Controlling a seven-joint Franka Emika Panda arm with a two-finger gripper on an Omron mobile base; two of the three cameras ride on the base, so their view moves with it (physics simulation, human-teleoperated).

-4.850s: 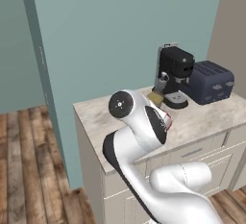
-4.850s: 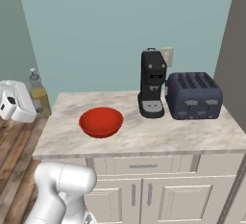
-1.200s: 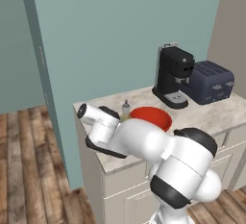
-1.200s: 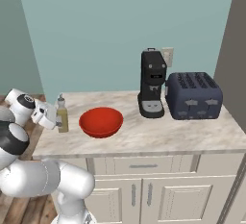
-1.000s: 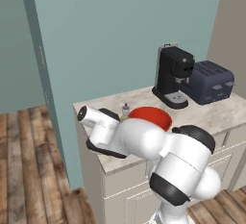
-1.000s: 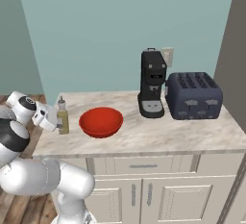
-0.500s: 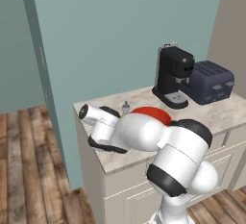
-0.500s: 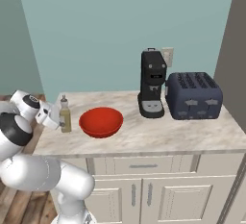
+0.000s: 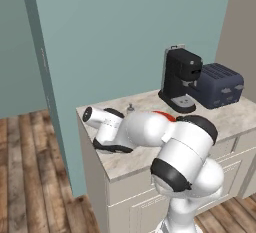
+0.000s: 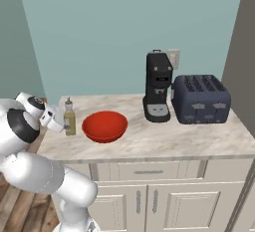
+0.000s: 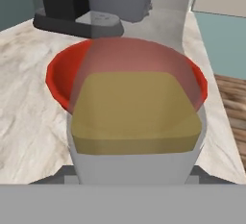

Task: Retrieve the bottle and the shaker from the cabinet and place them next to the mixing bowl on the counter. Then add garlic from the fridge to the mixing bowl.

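Bottle (image 10: 69,118) of yellowish liquid beside red bowl (image 10: 104,126)

The mixing bowl (image 10: 104,125) is bright red and the bottle (image 10: 69,118) yellowish-olive. The counter (image 10: 164,141) is beige marbled. The toaster (image 10: 200,98) is dark blue, the coffee machine (image 10: 158,86) black.
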